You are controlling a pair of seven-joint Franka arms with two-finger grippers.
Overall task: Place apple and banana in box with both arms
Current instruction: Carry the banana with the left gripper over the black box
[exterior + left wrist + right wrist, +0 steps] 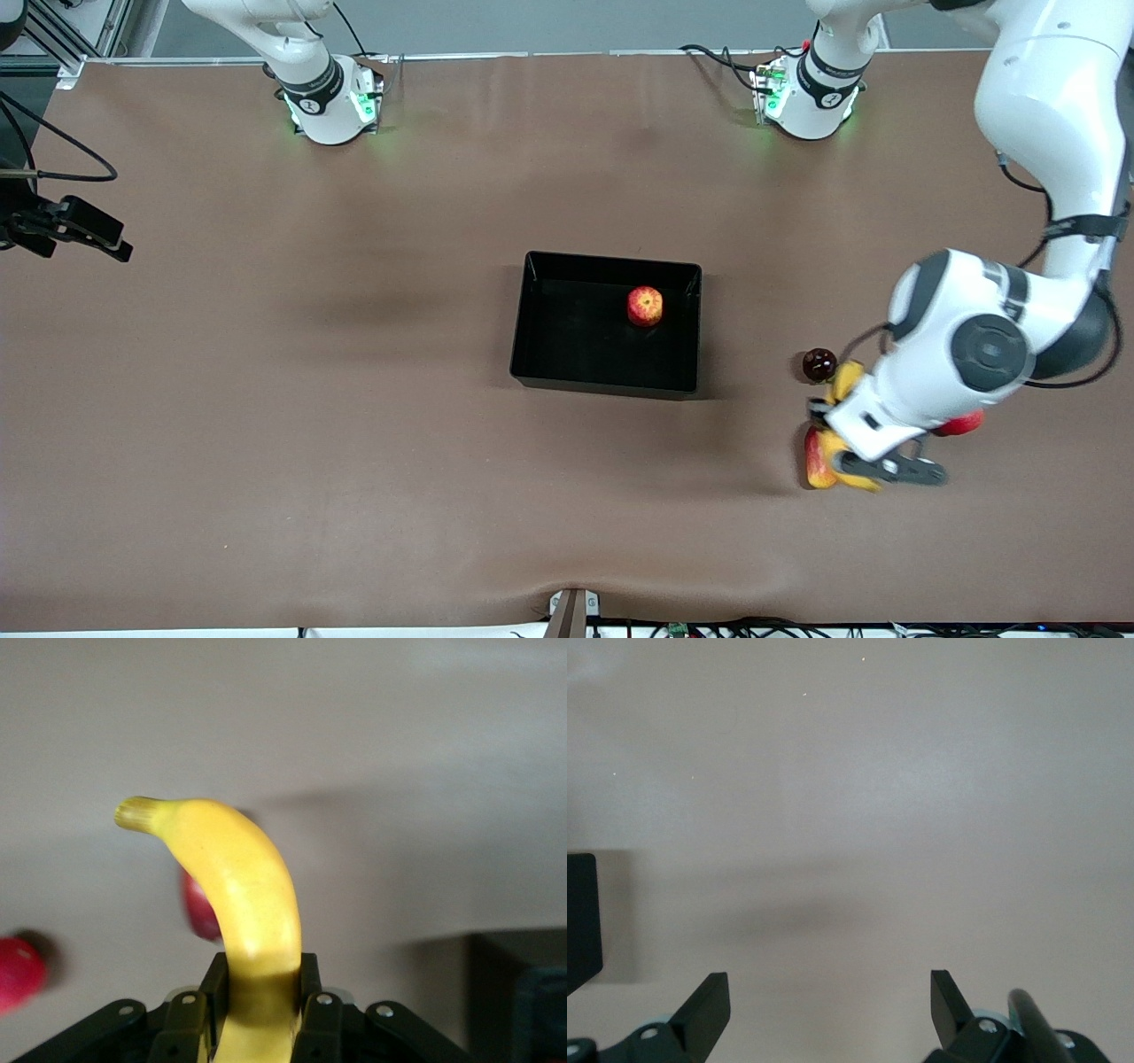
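The black box sits mid-table with the small red-yellow apple inside it, toward the left arm's end. My left gripper is shut on the yellow banana, well above the table toward the left arm's end, beside the other fruits. In the left wrist view the banana runs out from between the fingers, stem end outward. My right gripper waits open and empty over bare table at the right arm's end. Its fingers stand wide apart in the right wrist view.
A dark red round fruit, a red-yellow mango-like fruit and a plain red fruit lie around the left gripper. Red fruits also show in the left wrist view. A box corner shows in the right wrist view.
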